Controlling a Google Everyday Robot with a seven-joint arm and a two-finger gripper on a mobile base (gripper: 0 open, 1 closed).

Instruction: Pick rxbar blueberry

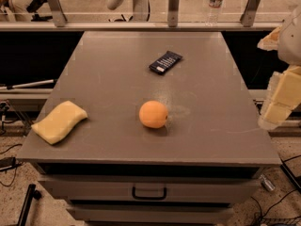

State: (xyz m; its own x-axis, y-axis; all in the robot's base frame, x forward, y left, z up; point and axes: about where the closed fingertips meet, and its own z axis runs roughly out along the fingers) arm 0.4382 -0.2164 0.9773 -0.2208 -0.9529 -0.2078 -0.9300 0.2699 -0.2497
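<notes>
The rxbar blueberry [165, 62] is a flat dark navy bar with white print, lying at an angle on the far middle of the grey table top [108, 74]. My gripper [281, 101] is at the right edge of the camera view, beside the table's right side and off its surface. It is well to the right of the bar and nearer the camera, and holds nothing that I can see.
An orange [153, 114] sits at the table's centre front. A yellow sponge [59, 122] lies at the front left corner. A drawer handle [149, 192] shows below the front edge. A water bottle [215, 4] stands behind the rail at the back.
</notes>
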